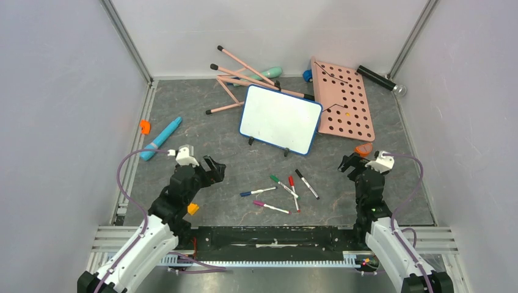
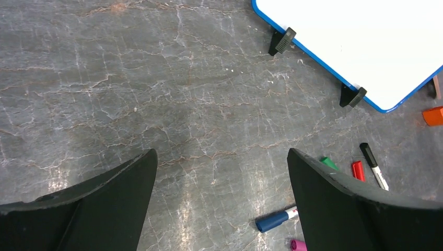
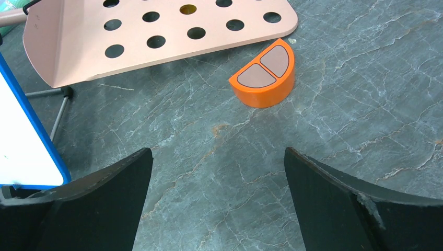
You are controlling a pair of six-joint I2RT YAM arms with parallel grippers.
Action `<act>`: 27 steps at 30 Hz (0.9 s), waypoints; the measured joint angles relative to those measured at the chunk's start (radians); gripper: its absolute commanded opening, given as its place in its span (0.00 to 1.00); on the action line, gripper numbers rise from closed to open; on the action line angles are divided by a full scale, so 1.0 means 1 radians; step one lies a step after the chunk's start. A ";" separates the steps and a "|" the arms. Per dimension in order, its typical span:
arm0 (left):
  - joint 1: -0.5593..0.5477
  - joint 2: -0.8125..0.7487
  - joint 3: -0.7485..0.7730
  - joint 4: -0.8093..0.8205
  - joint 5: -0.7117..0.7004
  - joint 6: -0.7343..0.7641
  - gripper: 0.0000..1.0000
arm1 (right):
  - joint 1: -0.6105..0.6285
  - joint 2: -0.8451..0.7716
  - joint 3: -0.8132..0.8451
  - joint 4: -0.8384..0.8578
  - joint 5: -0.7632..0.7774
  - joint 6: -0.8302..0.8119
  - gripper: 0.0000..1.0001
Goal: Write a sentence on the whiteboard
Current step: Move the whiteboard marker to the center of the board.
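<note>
Evidently nothing is written yet: my left pincer (image 2: 219,157) and right pincer (image 3: 218,152) gape empty, the blank blue-rimmed rectangular whiteboard (image 1: 281,119) stands ahead between them, so I'd first grasp the red-capped marker pen (image 1: 294,192).

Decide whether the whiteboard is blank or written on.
Blank: the whiteboard shows plain white inside its blue rim, no lettering.

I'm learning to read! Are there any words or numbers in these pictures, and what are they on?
No text can be read here.
The whiteboard is blank, with nothing written on it.
The blue marker has tiny red print on its white barrel, too blurred to read.
The other markers are too small to tell.
</note>
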 measured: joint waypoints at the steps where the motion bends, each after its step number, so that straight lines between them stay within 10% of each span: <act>1: 0.000 -0.003 -0.003 0.005 0.006 0.002 1.00 | 0.000 0.000 0.000 0.000 0.000 0.000 0.98; 27: 0.000 0.032 -0.003 0.043 0.081 0.008 1.00 | 0.000 -0.046 0.000 -0.020 0.069 0.021 0.98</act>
